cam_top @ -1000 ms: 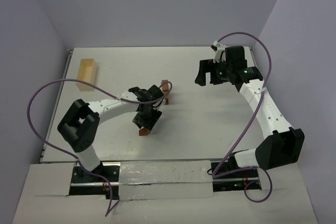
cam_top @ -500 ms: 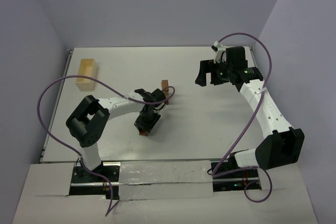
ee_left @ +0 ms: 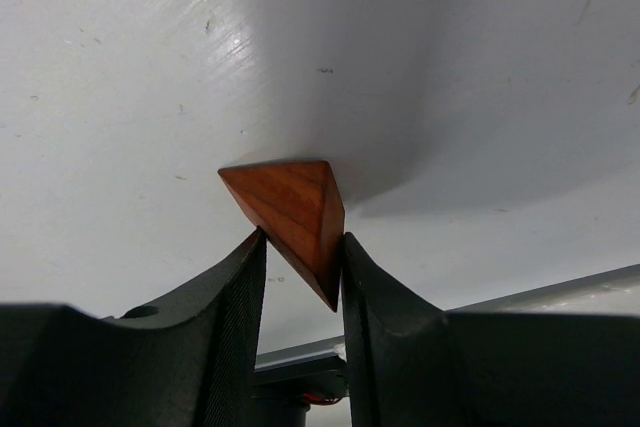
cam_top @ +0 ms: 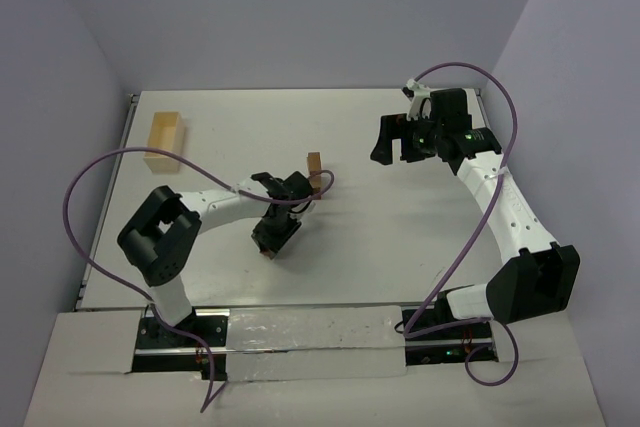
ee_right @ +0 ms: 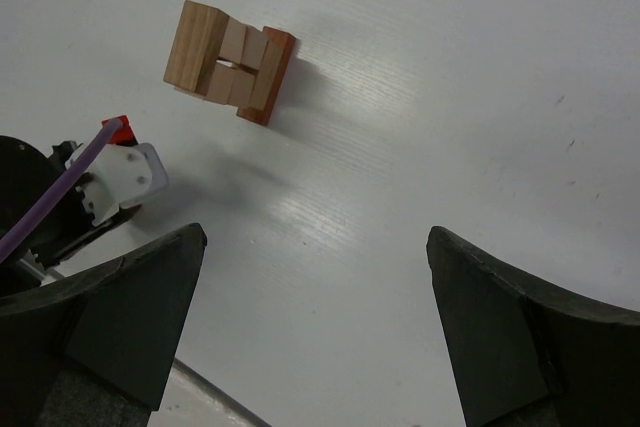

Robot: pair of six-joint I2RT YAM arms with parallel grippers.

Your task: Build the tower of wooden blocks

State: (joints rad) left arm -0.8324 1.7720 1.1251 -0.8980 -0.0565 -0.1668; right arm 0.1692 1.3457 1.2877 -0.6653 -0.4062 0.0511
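Observation:
A reddish-brown wood block [ee_left: 288,205] lies on the white table [cam_top: 380,217], edge-on between the two fingers of my left gripper [ee_left: 303,243]. Both pads touch its sides, so the gripper is shut on it. From above, the left gripper [cam_top: 273,237] points down at the near middle of the table, and only a sliver of the block [cam_top: 268,253] shows under it. The tower [cam_top: 315,169] is a short, narrow stack of tan and reddish blocks just beyond the left wrist, also seen as the tower [ee_right: 230,62] in the right wrist view. My right gripper [ee_right: 315,235] hangs wide open and empty at the back right [cam_top: 392,143].
A larger pale wooden box [cam_top: 167,137] lies at the back left. The left arm's purple cable [cam_top: 110,162] loops over the left side of the table, and the right arm's cable [cam_top: 500,97] arcs over the back right. Purple walls close in the table.
The left gripper's fingers have closed in onto the reddish-brown block, and the left wrist has shifted slightly. The right arm has not moved.

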